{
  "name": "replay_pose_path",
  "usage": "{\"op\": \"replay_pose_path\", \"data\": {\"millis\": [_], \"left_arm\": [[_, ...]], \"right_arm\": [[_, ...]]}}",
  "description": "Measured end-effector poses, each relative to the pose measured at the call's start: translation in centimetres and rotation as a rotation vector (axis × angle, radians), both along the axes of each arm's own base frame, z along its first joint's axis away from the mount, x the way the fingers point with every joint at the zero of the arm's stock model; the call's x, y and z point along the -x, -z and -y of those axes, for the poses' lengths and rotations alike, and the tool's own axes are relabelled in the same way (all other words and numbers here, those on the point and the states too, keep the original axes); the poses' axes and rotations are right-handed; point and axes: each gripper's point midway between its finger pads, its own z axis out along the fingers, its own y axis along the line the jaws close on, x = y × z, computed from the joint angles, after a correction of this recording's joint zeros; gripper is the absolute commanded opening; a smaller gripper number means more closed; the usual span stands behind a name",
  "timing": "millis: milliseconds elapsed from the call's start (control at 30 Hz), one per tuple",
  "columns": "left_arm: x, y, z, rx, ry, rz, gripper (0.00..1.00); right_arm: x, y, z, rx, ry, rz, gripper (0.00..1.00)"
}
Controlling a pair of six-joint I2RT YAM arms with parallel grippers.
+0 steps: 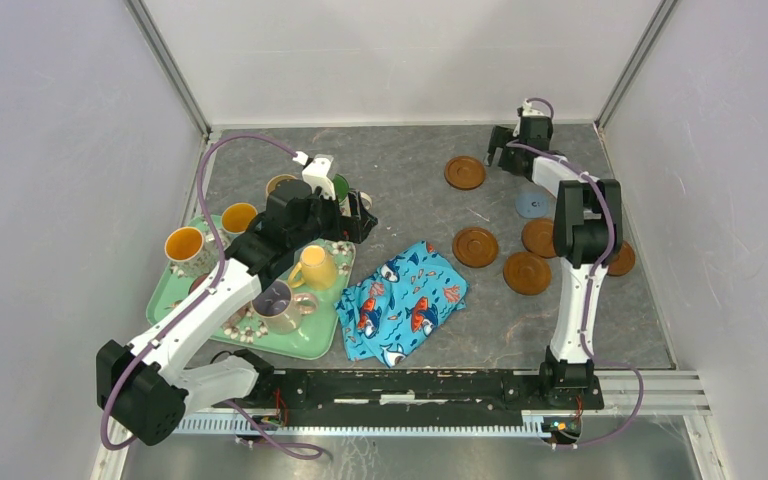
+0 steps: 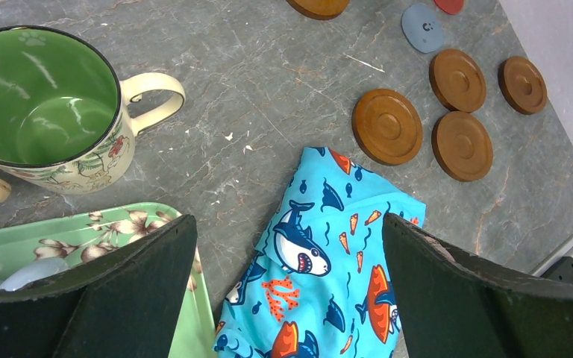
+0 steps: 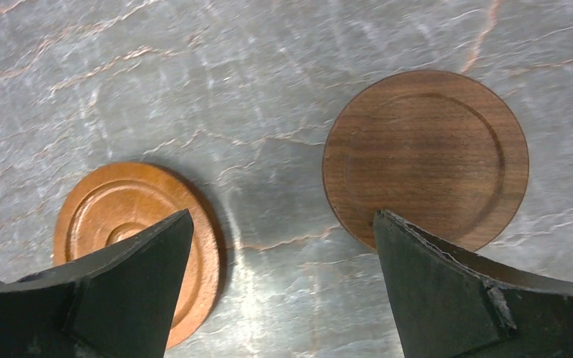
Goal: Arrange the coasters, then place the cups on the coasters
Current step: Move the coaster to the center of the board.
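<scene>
While my right jaws hang wide and empty, a dark brown round wooden coaster (image 3: 425,153) sits below one finger and an orange-brown ringed wooden coaster (image 3: 130,216) below the other, apart on the grey marbled surface (image 3: 268,74). Descending here, I might clip both instead of one. My left jaws, equally wide, hover near the cream green-lined mug (image 2: 45,112).

coasters (image 1: 476,247): flat, scattered right, bare | cups (image 1: 189,247): mostly upright, clustered left, off coasters
</scene>
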Motion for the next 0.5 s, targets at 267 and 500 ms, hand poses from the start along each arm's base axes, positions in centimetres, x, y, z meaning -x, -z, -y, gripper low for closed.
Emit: {"op": "replay_pose_path", "data": {"millis": [267,500], "left_arm": [[0.0,0.0,0.0,0.000,0.000,0.000,1.00],[0.0,0.0,0.0,0.000,0.000,-0.001,1.00]], "right_arm": [[2.0,0.1,-2.3,0.004,-0.039,-0.025,0.98],[3.3,0.2,-2.7,0.005,-0.046,-0.044,0.98]]}}
